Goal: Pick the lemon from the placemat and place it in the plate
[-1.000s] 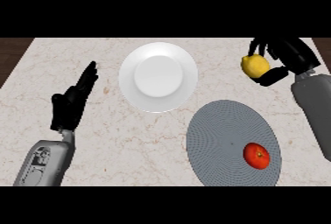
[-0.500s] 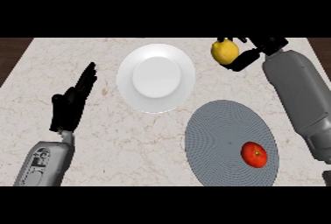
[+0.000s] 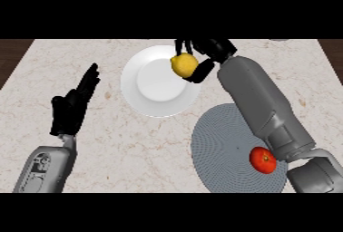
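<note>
Yellow lemon held in the curled fingers of the right robot hand, over the upper right part of the white plate, near its rim; whether touching the plate or raised above it, cannot tell. Black fingers wrapped round the lemon from above and from the right side, part of the fruit hidden behind them. Right grey forearm stretched from the lower right corner up toward the plate, crossing over the grey round placemat. On that placemat, just beside the forearm's lower end, a red tomato, lying apart from the lemon. Plate set on the pale marbled counter, just up and left of the placemat, the two rims close together. At the left side, well apart from the plate, the left robot hand resting with fingers straight and pointing up, grasping nothing, its grey forearm entering from the lower left. Dark strips of floor beyond the counter's far corners.
</note>
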Robot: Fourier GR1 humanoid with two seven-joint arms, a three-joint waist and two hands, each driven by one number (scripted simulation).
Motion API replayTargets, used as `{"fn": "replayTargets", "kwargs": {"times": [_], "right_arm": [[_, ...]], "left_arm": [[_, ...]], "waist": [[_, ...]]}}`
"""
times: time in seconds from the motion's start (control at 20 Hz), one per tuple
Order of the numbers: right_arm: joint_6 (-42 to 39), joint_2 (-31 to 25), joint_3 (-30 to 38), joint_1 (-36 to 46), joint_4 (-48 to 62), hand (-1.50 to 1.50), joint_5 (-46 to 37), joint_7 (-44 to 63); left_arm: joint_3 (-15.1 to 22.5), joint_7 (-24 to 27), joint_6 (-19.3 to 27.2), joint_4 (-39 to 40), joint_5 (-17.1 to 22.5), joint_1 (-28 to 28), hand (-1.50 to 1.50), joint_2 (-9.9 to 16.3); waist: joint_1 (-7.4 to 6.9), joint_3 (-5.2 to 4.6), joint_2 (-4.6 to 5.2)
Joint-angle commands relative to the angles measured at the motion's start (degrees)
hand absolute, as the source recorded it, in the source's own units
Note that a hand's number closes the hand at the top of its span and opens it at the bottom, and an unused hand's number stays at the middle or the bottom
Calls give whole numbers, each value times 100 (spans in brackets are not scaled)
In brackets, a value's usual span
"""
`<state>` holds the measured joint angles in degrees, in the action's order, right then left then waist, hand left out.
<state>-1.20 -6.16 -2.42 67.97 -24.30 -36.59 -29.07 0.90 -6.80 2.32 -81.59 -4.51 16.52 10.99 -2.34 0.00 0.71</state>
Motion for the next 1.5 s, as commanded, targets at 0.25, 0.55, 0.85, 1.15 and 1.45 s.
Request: {"fn": "replayTargets", "kwargs": {"times": [0.25,0.55,0.85,1.15,1.45], "right_arm": [[989,605,-713,475,1042,150,-853,611],[596,613,-798,359,1415,-150,-226,1167],[642,615,-742,19,1383,-150,271,785],[247,616,-42,-202,1159,-150,1326,30],[359,551,868,103,1257,-150,2131,314]], "left_arm": [[137,52,-85,138,-69,199,0,-126],[267,120,23,247,-234,442,0,-281],[133,252,-365,359,-22,364,0,-48],[224,147,-42,255,-192,371,0,-282],[-69,198,-238,207,41,179,0,-25]], "waist": [[-192,-5,74],[-426,-3,112],[-564,1,140],[-431,13,96],[-207,5,64]]}}
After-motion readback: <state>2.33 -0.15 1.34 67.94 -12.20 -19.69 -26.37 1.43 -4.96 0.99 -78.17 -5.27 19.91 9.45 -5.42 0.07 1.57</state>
